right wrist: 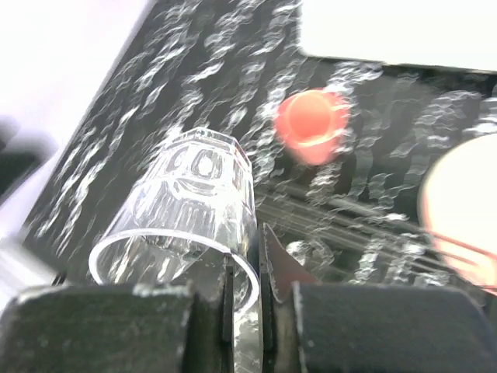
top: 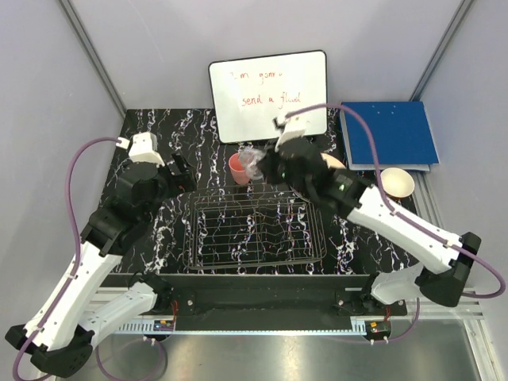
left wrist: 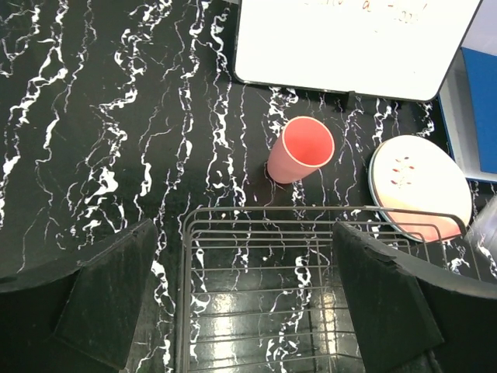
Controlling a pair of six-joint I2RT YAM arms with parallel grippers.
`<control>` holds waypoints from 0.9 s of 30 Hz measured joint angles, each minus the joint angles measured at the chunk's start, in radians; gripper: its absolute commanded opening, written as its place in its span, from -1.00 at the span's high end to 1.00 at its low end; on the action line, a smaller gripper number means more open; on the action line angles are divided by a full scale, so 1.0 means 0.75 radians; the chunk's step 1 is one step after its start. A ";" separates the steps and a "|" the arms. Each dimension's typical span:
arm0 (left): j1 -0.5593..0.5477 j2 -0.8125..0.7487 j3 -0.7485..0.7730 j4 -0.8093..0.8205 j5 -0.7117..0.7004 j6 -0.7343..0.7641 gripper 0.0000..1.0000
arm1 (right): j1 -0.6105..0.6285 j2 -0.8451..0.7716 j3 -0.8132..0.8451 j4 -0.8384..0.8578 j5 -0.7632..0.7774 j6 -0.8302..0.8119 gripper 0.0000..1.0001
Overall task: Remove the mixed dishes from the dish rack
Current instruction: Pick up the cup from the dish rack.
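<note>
Whiteboard point(top: 267, 95), top centre: red handwriting, "send a" legible, rest unclear. Small clear glass point(right wrist: 186, 210), faceted, rim pinched in closed right gripper point(right wrist: 247, 256), top-view centre beside pink cup point(top: 238, 169). Left gripper point(left wrist: 245, 295) spread wide, empty.

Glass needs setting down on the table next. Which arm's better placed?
Right. The right gripper is shut on the clear glass, near the pink cup. The left gripper is open and holds nothing, over the dish rack.

Top: high at the near edge, looking down on the whole worktop point(top: 159, 135).
Left wrist: close, looking down.
Right wrist: closest, blurred.
Shared: pink cup point(left wrist: 300, 149).
</note>
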 measured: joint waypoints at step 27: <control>0.000 0.091 0.024 0.291 0.571 0.134 -0.98 | -0.291 0.363 0.554 -0.634 -0.424 0.155 1.00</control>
